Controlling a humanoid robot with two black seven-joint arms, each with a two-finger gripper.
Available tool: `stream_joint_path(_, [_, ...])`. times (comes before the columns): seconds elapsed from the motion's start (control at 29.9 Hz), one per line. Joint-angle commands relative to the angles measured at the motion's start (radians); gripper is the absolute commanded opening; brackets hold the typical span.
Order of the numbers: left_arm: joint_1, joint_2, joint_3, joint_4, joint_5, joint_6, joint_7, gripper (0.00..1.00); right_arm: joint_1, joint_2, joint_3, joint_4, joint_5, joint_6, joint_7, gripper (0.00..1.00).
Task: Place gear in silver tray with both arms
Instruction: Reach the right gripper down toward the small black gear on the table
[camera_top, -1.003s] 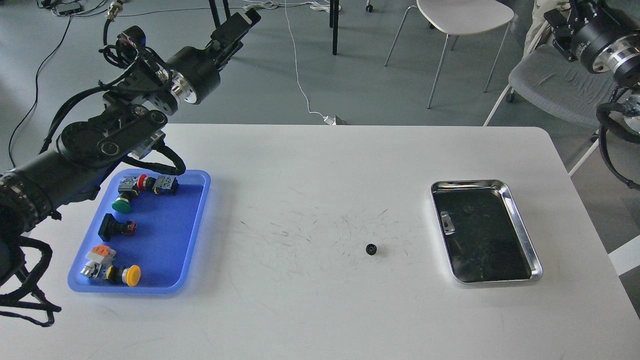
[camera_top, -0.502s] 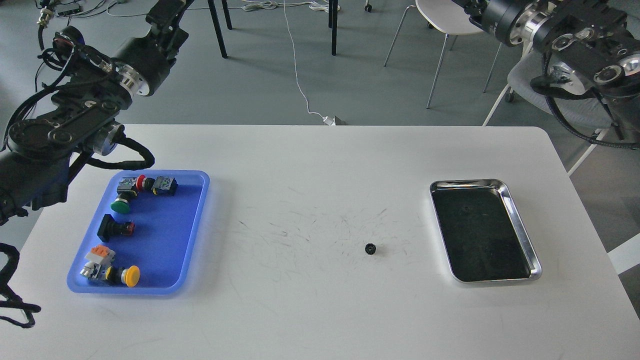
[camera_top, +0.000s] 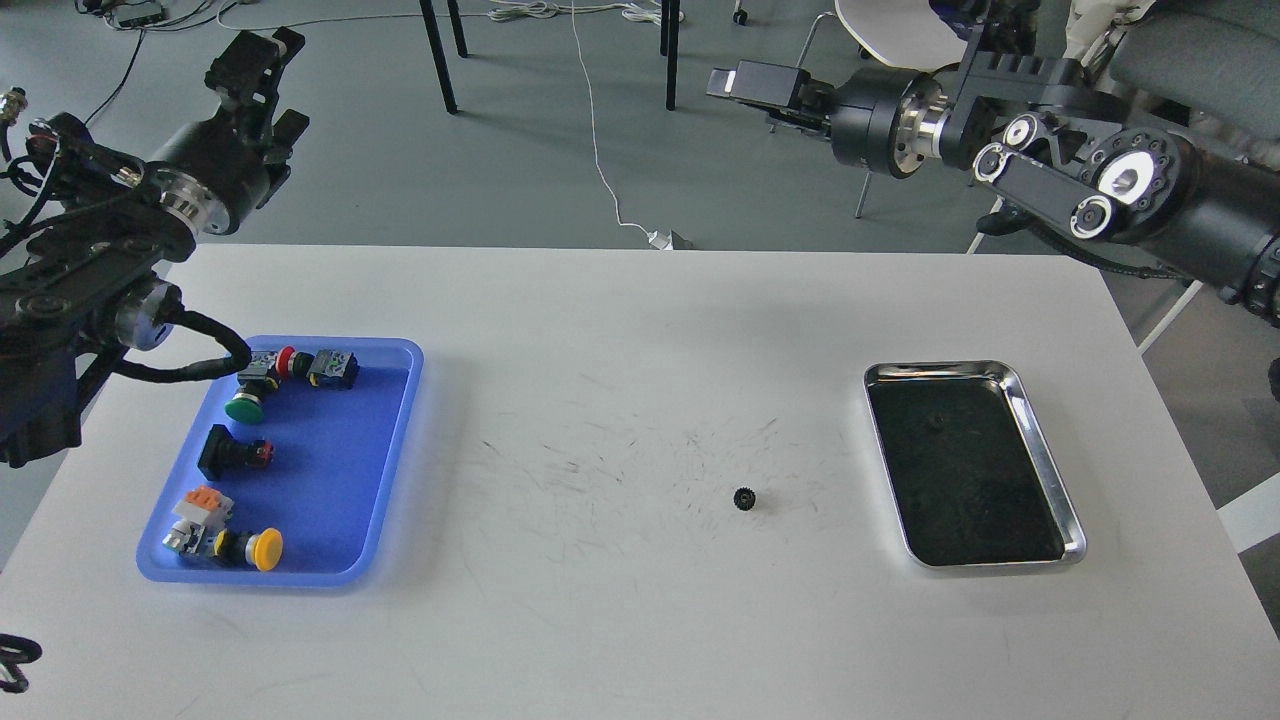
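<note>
A small black gear lies flat on the white table, a little right of centre. The silver tray sits to its right with a dark, mirror-like bottom; only a faint speck shows in it. My left gripper is raised beyond the table's far left corner, far from the gear. My right gripper points left, high above the floor behind the table's far edge. Both grippers hold nothing that I can see, and the left one's fingers are open, but the right one's cannot be told apart.
A blue plastic tray at the left holds several push-button switches, among them a green one and a yellow one. Chairs, table legs and a white cable are on the floor beyond the table.
My left arm has swung left and back, away from the table's middle. My right arm has swung in from the upper right corner and now stretches left above the far edge.
</note>
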Motion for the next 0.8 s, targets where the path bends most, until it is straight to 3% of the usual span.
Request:
stream_joint_path(0.0, [0.019,0.009,0.000,0.004,-0.019,-0.017,0.000,0.99,0.008,0.000,-0.028,0.052,-0.075,0.000,0.000,0.95])
stream_joint_path(0.27, [0.052,0.024,0.000,0.010,-0.099,-0.060,0.000,0.99,0.008,0.012,-0.089,0.124,-0.263,0.000,0.000,0.95])
stream_joint_path(0.77, [0.089,0.022,0.003,0.042,-0.131,-0.066,0.000,0.99,-0.001,0.042,-0.131,0.273,-0.552,0.038,0.000,0.95])
